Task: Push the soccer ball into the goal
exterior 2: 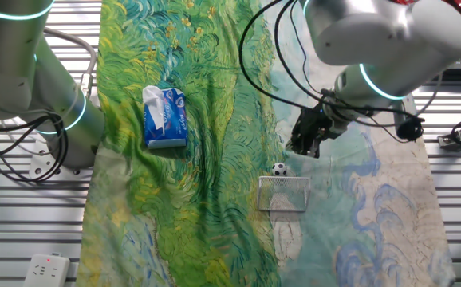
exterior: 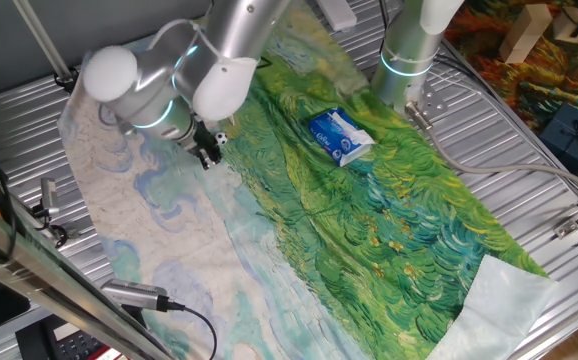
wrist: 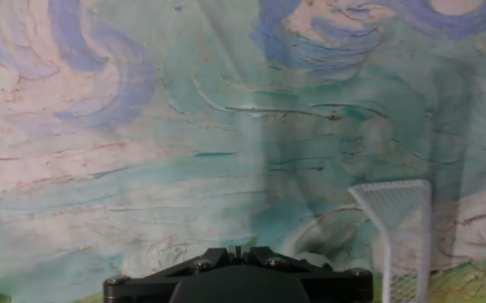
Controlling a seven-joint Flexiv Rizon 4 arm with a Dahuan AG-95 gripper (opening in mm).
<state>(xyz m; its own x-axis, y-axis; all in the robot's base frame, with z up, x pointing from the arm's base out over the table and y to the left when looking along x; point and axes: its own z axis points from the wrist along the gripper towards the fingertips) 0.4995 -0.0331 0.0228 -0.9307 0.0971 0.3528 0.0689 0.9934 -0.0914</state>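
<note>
- white with black patches, the soccer ball [exterior 2: 279,168] lies on the painted cloth [exterior 2: 214,119], just beside the gripper [exterior 2: 304,143] and a little below it in the other fixed view.
- the goal [exterior 2: 283,193] is a small white frame with net. it stands right after the ball, on the side far from the gripper, so gripper, ball and goal make almost one line.
- i judge this line is the reason for the arm's place: a short push through the ball would send it straight into the open mouth.
- the gripper hangs low over the cloth with fingers pointing down. if the fingers are apart or together i cannot tell; they look dark and bunched, and the hand view shows only the black base at the bottom edge.
- in the hand view the goal [wrist: 398,231] is at the right and lower side, tilted in the frame. the ball does not show there, perhaps hidden under the gripper body.
- in one fixed view the ball [exterior: 221,138] sits touching or nearly touching the gripper [exterior: 207,152]; which of the two i cannot say. the goal is covered by the arm there.
- a blue and white packet [exterior 2: 164,117] lies well apart from the gripper, on the green part of the cloth, out of the push path.
- the ball is not yet inside the frame, so the push is not finished. the ball is round and light, so an off-centre touch could roll it past the post.
</note>
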